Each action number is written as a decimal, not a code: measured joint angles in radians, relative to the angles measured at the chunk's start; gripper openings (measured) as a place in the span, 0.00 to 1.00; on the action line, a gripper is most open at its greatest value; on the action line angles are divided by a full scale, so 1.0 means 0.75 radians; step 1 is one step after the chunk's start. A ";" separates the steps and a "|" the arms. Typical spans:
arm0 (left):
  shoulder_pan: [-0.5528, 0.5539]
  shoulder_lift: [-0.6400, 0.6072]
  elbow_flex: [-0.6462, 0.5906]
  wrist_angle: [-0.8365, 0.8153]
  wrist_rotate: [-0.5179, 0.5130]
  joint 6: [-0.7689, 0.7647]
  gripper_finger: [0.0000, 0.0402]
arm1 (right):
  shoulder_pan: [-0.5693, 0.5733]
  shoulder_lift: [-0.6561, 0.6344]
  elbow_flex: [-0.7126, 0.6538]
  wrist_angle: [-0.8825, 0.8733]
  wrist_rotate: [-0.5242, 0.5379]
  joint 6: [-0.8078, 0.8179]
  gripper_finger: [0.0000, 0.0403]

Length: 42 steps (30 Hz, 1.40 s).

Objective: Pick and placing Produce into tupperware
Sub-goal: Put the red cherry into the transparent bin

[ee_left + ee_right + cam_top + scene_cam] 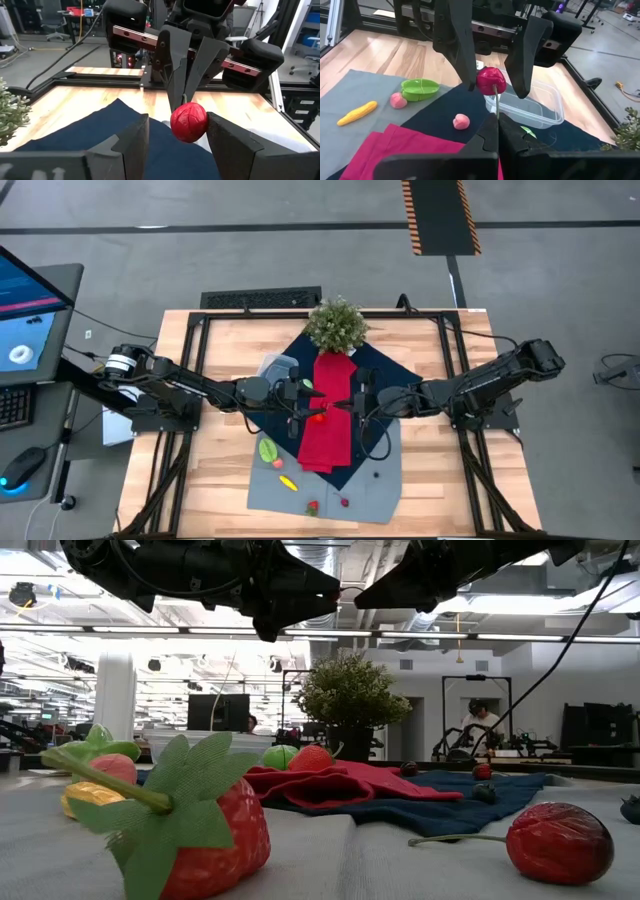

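A small red cherry-like piece [189, 122] hangs in the air above the red cloth [325, 435] at the table's middle. My right gripper [497, 131] is shut on its thin stem. My left gripper [177, 142] is open and faces the right one, with one finger on each side of the red ball. The clear tupperware [535, 102] stands on the navy cloth behind, also in the high view [280, 368]. A green piece [420, 89], two pink pieces [397, 100] [461, 121] and a yellow one [357, 112] lie on the cloths. My right gripper pinches the cherry's stem [496, 107] between its two shut fingers, at the stem's free end. The fingers come from the table's right, and the ball sits just past their tips, clear of the table. My left gripper's fingers [520, 55] stand close beside the ball; I cannot tell whether they touch it.
A bushy potted plant [337, 323] stands at the far middle. A strawberry [215, 830] and another red cherry [560, 840] lie on the grey cloth [370, 485] near the front edge. Bare wood shows on the table's left and right sides.
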 joint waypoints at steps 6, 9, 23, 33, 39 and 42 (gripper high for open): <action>0.000 0.000 0.000 0.000 0.001 0.003 0.41 | -0.001 0.000 0.000 0.001 -0.004 0.000 0.03; 0.000 0.000 0.000 0.009 0.001 0.019 0.35 | -0.001 0.000 0.000 0.001 -0.004 0.000 0.03; 0.000 -0.001 0.000 0.011 0.001 0.026 0.17 | -0.003 0.000 0.000 0.026 -0.004 0.001 0.05; 0.000 -0.001 0.000 0.011 0.001 0.034 0.19 | 0.005 0.000 0.000 -0.017 -0.003 0.002 0.08; 0.001 -0.001 0.000 0.008 -0.011 0.034 0.19 | 0.019 -0.001 -0.001 -0.110 0.000 0.072 0.20; 0.001 -0.001 0.000 0.004 -0.053 0.034 0.19 | 0.017 0.000 -0.001 -0.137 0.001 0.102 0.29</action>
